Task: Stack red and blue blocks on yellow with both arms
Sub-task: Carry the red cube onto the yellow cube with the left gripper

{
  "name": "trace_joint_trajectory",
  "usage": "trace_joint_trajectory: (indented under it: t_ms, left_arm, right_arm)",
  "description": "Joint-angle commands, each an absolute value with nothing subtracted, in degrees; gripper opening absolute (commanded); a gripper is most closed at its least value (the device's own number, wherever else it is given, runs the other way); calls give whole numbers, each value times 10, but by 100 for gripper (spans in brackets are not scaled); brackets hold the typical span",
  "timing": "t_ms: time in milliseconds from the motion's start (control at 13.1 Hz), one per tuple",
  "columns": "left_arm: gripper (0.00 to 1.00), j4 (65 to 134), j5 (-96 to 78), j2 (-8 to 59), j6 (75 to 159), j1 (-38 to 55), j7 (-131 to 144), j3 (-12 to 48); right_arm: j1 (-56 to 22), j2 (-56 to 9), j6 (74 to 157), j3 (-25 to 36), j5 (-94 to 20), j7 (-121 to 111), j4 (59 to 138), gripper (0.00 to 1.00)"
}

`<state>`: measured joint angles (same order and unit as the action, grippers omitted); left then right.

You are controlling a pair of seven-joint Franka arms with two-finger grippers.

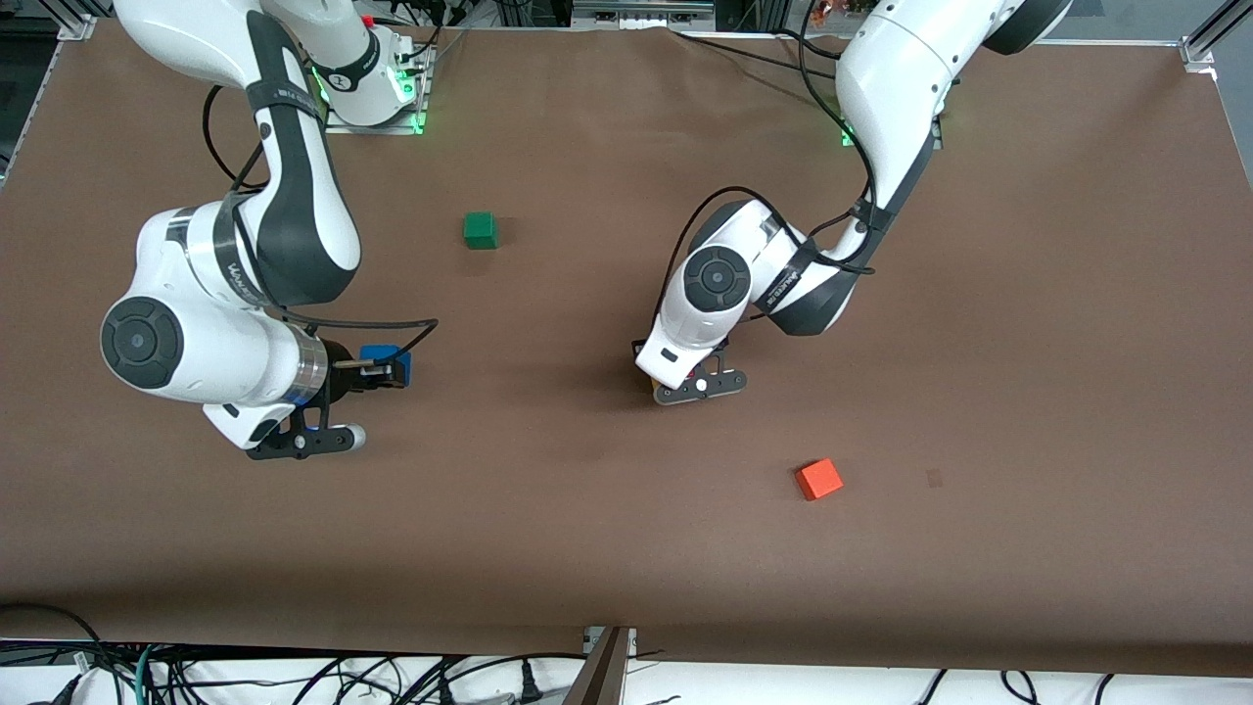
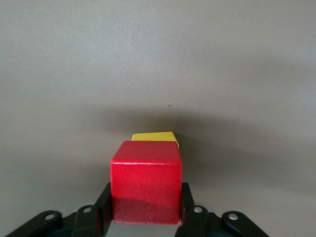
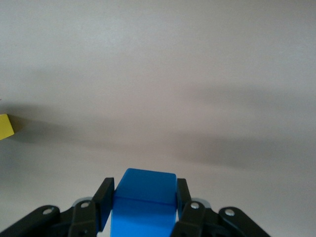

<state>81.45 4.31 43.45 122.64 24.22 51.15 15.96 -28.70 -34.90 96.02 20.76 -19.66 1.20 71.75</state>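
My left gripper (image 2: 146, 197) is shut on the deep red cube (image 2: 146, 177) and holds it directly over the yellow cube (image 2: 155, 138). Only the yellow cube's top edge shows past the red one, and I cannot tell whether they touch. In the front view the left gripper (image 1: 685, 378) is near the table's middle, and its wrist hides both cubes almost fully. My right gripper (image 1: 390, 368) is shut on the bright blue cube (image 1: 384, 358) over the table toward the right arm's end. The right wrist view shows the blue cube (image 3: 144, 197) between the fingers and the yellow cube (image 3: 5, 127) at the frame's edge.
A green cube (image 1: 480, 230) sits on the brown table (image 1: 1028, 392) nearer the robot bases, between the two arms. An orange cube (image 1: 818, 479) lies nearer the front camera than the left gripper. Cables hang below the table's front edge.
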Motion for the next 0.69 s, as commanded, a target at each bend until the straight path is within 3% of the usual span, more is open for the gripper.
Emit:
trace_joint_trajectory:
  t_ms: [0, 77, 153, 230, 459, 612]
  left_arm:
    - [0, 793, 51, 446, 1219, 260, 527, 146]
    - [0, 792, 51, 449, 1220, 261, 531, 142]
    - [43, 790, 50, 449, 1220, 261, 532, 139]
    - [99, 790, 50, 447, 1219, 259, 530, 137]
    - [100, 748, 48, 435, 1194, 254, 530, 137]
    - [100, 710, 47, 432, 1131, 243, 528, 137]
  right_arm:
    - [-292, -349, 954, 200, -202, 8, 697, 37]
    - [-299, -352, 951, 200, -202, 11, 680, 37]
    - [-306, -356, 952, 200, -201, 15, 668, 37]
    - [-310, -357, 956, 200, -201, 22, 666, 37]
    - [-323, -361, 958, 201, -200, 43, 665, 37]
    - [-331, -361, 959, 201, -201, 55, 665, 37]
